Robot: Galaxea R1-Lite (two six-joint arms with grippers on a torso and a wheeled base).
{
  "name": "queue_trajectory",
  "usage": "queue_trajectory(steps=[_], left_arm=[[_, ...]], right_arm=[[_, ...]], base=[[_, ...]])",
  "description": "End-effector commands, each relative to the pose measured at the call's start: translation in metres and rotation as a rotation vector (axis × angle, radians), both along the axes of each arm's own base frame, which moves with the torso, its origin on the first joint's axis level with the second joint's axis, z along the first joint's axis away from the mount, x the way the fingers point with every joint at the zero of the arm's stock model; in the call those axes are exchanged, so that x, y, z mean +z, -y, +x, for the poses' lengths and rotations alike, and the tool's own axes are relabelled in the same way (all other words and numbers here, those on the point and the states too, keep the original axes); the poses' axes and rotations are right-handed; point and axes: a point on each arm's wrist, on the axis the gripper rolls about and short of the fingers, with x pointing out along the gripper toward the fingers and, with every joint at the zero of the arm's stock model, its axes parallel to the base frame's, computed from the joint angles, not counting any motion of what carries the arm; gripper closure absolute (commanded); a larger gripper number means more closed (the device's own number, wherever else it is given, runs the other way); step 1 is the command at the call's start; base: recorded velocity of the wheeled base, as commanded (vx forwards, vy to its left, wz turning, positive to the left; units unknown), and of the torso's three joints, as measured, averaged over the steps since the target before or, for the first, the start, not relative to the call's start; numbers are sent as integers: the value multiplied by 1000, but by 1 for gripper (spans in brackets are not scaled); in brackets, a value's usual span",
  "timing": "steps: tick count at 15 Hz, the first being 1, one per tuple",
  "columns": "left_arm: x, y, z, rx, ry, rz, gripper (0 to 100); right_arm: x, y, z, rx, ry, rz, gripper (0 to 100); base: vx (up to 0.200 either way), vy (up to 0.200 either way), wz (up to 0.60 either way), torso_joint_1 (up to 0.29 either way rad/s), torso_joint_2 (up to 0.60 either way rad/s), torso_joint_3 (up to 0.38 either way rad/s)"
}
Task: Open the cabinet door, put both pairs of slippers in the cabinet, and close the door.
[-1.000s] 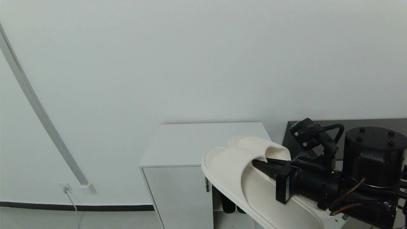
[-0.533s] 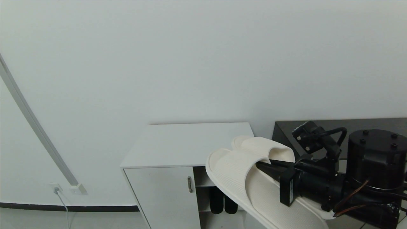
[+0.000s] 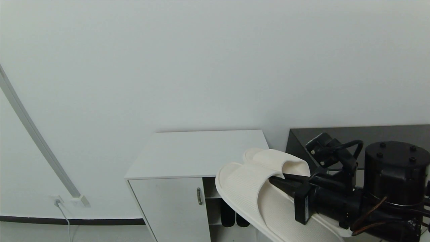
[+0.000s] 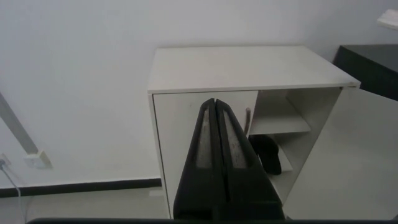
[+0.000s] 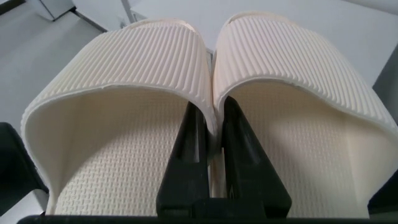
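With right gripper (image 3: pixel 277 175) clenched on the touching inner strap edges of the cream slippers (image 3: pixel 247 183) — toes jutting past its tips, open cabinet (image 3: pixel 198 151) beyond and below — judged the pair light, soft and apt to sag, so best pinched deep at the straps.

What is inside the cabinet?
In the open right half of the cabinet, a dark pair of slippers stands below a bare shelf. The shut left door covers the other half, and the white slippers hide part of the open one.
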Motion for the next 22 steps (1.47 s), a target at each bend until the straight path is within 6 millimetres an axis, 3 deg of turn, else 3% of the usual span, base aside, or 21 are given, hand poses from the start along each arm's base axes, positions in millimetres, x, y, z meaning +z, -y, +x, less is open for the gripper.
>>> queue_trajectory(steps=[1,11,22], left_arm=[[0,0,0,0,0,0,100],[0,0,0,0,0,0,100],[0,0,0,0,0,0,100]], right_arm=[[-1,-1,0,2,-4,-3,100],[-7,-2,-3,16,-20,-20,100],[-12,-4,-2,18,-33,-35,100]], base=[[0,0,0,0,0,0],[0,0,0,0,0,0],[0,0,0,-143,313,170]])
